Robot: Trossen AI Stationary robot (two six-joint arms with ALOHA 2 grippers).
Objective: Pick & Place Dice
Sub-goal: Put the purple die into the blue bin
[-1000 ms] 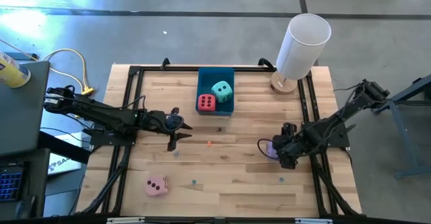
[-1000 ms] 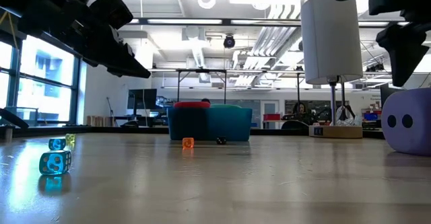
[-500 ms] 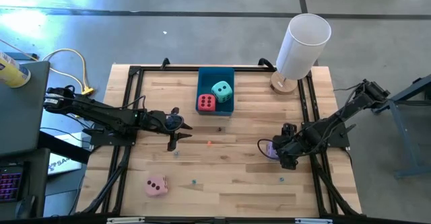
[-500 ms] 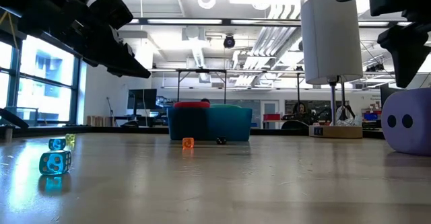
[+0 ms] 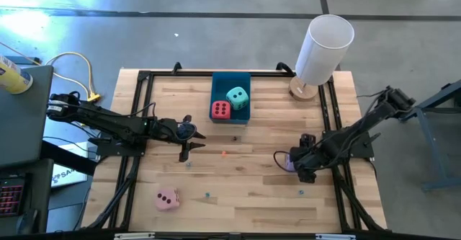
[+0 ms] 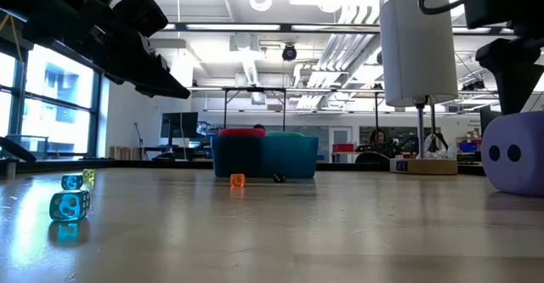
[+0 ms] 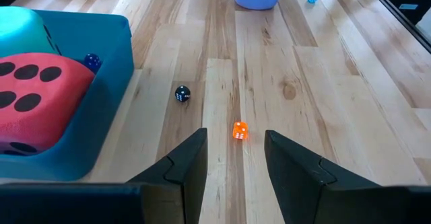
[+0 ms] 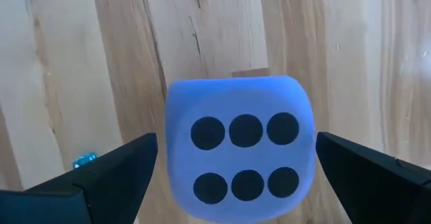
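The lilac die (image 8: 239, 153) rests on the wood at the table's right, six pips up; it also shows in the high view (image 5: 287, 161). My right gripper (image 8: 236, 180) hangs just above it, pointing down and open, one finger on either side, touching nothing. My left gripper (image 5: 186, 152) waits over the table's left-middle, open and empty (image 7: 234, 163). The red die (image 5: 220, 110) and the teal die (image 5: 237, 96) sit in the blue tray (image 5: 230, 77) at the far middle. The pink die (image 5: 167, 199) lies near the front left.
A white cylinder on a wooden foot (image 5: 324, 49) stands at the far right corner. Small dice lie scattered: an orange one (image 7: 239, 130), a dark one (image 7: 182, 93) and blue ones (image 6: 70, 205). A black frame (image 5: 133, 125) runs along the table's sides.
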